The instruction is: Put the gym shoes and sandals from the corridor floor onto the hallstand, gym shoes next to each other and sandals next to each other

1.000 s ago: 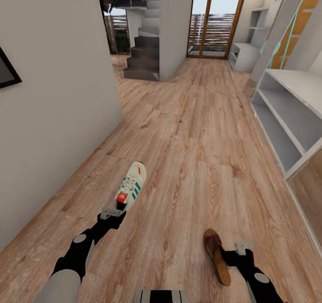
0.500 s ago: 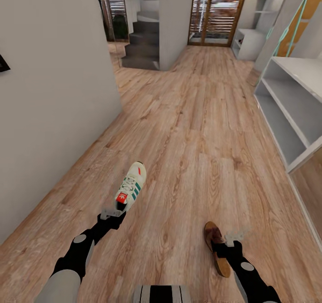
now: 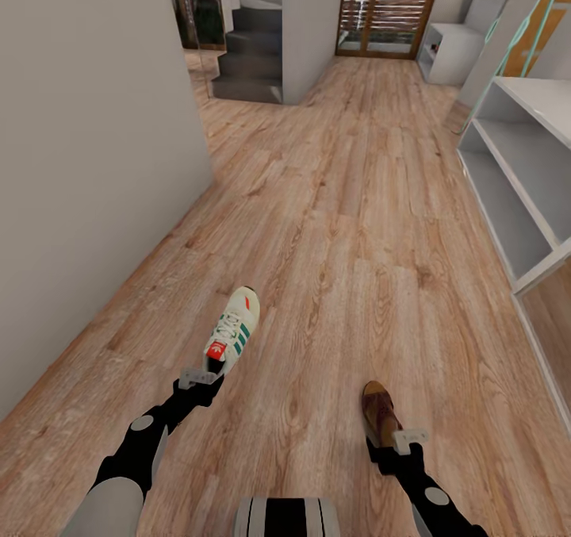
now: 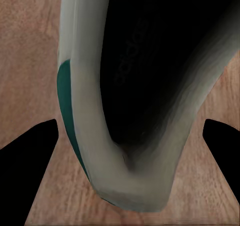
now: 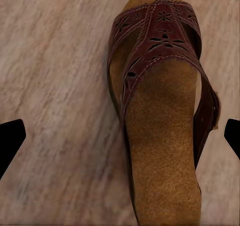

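A white gym shoe [image 3: 232, 331] with green stripes and a red-orange tongue hangs by its heel from my left gripper [image 3: 205, 374], which is shut on it. The left wrist view looks into the shoe's dark opening [image 4: 125, 186], with a fingertip [image 4: 35, 151] pressed at each side. A reddish-brown sandal [image 3: 380, 412] lies on the corridor floor [image 3: 357, 204]. My right gripper [image 3: 400, 442] hovers open over its heel end, and in the right wrist view the sandal [image 5: 160, 136] sits between the spread fingers. The hallstand [image 3: 452, 53] stands far off at the corridor's right.
A plain pale-grey two-tier bench [image 3: 515, 180] runs along the right wall. A grey wall [image 3: 95, 164] bounds the left side. Dark stairs [image 3: 250, 53] and a slatted glass door [image 3: 388, 5] lie at the far end. Open floor stretches ahead.
The camera has tilted down, so the whole view shifted. My right gripper moved left over the sandal's heel end. The left arm and gym shoe kept their pose.
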